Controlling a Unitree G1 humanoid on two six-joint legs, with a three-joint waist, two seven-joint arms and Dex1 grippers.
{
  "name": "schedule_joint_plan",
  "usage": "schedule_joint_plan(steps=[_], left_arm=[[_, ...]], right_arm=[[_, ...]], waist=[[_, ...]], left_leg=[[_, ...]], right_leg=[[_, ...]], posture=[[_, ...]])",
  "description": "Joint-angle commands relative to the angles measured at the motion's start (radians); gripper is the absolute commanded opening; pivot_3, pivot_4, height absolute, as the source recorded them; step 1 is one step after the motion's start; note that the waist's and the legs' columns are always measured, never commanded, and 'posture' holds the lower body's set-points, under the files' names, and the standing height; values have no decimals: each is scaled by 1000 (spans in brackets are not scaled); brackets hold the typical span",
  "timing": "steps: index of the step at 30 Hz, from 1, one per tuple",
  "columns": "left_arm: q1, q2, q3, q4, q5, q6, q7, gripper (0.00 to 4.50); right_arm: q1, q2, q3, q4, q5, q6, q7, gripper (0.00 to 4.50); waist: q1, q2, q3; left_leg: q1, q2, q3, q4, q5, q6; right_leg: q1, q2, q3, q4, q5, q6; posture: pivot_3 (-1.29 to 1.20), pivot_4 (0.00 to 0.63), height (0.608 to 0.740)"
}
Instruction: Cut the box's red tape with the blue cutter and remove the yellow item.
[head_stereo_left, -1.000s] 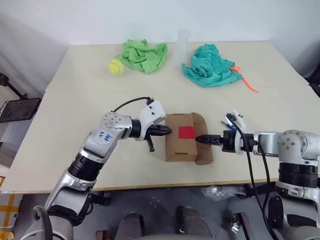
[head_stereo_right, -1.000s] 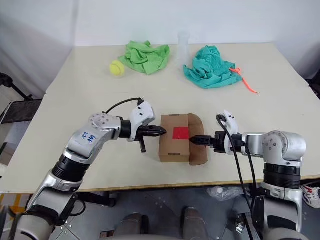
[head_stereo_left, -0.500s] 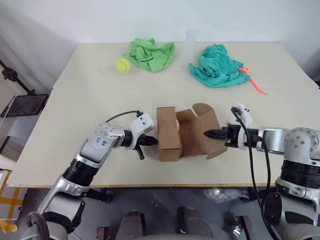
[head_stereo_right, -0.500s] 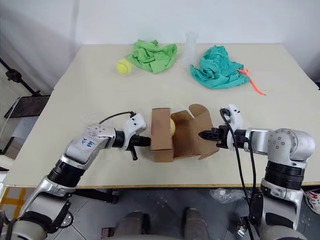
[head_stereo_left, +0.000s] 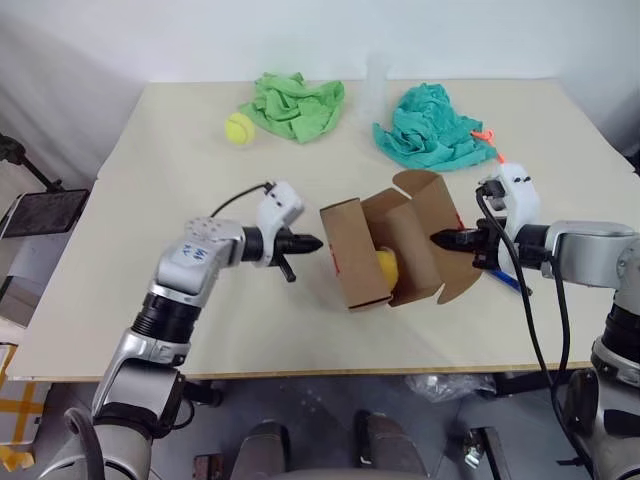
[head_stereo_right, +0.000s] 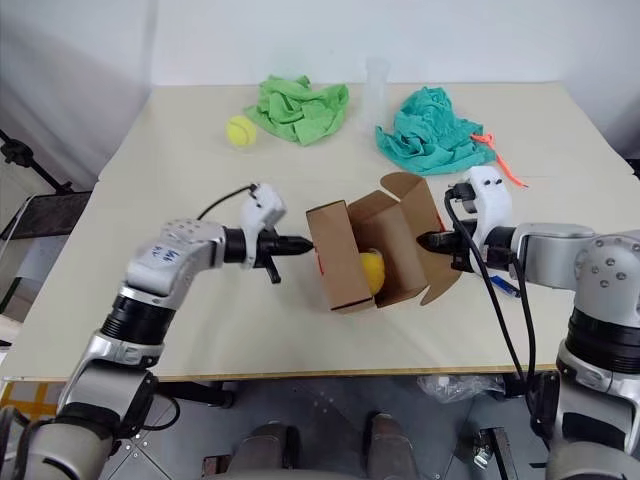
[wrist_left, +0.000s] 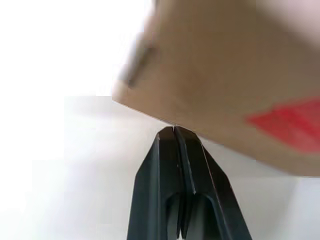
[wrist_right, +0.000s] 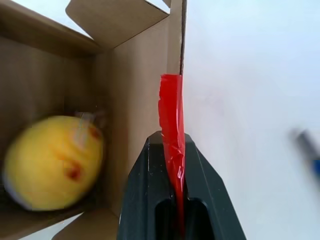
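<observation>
The brown box (head_stereo_left: 352, 262) stands tipped and open at the table's middle. The yellow item (head_stereo_left: 386, 266) lies inside it and looks large in the right wrist view (wrist_right: 52, 162). My right gripper (head_stereo_left: 436, 238) is shut on the box's right flap, with a strip of red tape (wrist_right: 171, 112) running between its fingers. My left gripper (head_stereo_left: 316, 242) is shut and empty, its tip at the box's left wall, where another red tape patch (wrist_left: 290, 125) sits on the cardboard. The blue cutter (head_stereo_left: 508, 282) lies on the table under my right wrist.
At the back of the table lie a tennis ball (head_stereo_left: 238, 128), a green cloth (head_stereo_left: 296, 104), a teal cloth (head_stereo_left: 430, 130) with a thin orange strip (head_stereo_left: 486, 134), and a clear cup (head_stereo_left: 376, 82). The table's front edge runs just below the box.
My right gripper closed on the flap and rose, pulling the box open and tipping it so the yellow item shows. My left gripper stayed shut beside the box. The camera shifted.
</observation>
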Motion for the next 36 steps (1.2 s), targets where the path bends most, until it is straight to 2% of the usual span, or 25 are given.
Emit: schedule_joint_plan(steps=[1, 4, 12, 21, 26, 32, 36], left_arm=[[-41, 19, 56, 5, -55, 9, -37, 0], [-88, 12, 98, -7, -109, 49, -49, 0], [-122, -58, 89, -127, -200, 127, -29, 0], [-166, -116, 27, -99, -178, 65, -29, 0], [-157, -135, -90, -58, -105, -15, -42, 0], [-149, -98, -185, -32, -22, -94, -93, 0], [-127, -25, -206, -44, 20, -116, -127, 0]], right_arm=[[-32, -8, -9, -10, 82, 5, -112, 12], [-52, 5, -9, 4, 149, 5, -203, 12], [-75, 15, 13, 33, 294, 5, -373, 12], [-88, -7, 34, 51, 416, 5, -502, 12], [-97, -20, 41, 62, 474, 5, -559, 12], [-82, -79, 74, 59, 584, -35, -626, 12], [-42, -190, 119, 46, 733, -121, -697, 12]], waist=[[1, 0, 0], [3, 0, 0], [5, 0, 0], [4, 0, 0], [4, 0, 0], [5, 0, 0], [5, 0, 0]], left_leg=[[-1, 0, 0, 0, 0, 0], [-8, 0, 0, 1, 1, -2], [-9, 0, 1, 1, 1, -2], [-9, 0, 1, 1, 1, -2], [-9, 0, 1, 1, 1, -2], [-9, 0, 1, 1, 1, -1], [-9, 0, 1, 1, 1, -1]], right_leg=[[-1, 0, 0, 0, 0, 0], [-6, 0, 0, 2, 1, 2], [-7, 0, 0, 0, 1, 2], [-7, 0, 0, 1, 1, 2], [-7, 0, 0, 0, 1, 2], [-7, 0, 0, 0, 1, 2], [-7, 0, 0, 0, 1, 2]], posture=[[0, 150, 740], [0, 150, 740], [0, 150, 740], [0, 150, 740], [0, 150, 740], [0, 150, 740], [0, 150, 740]])
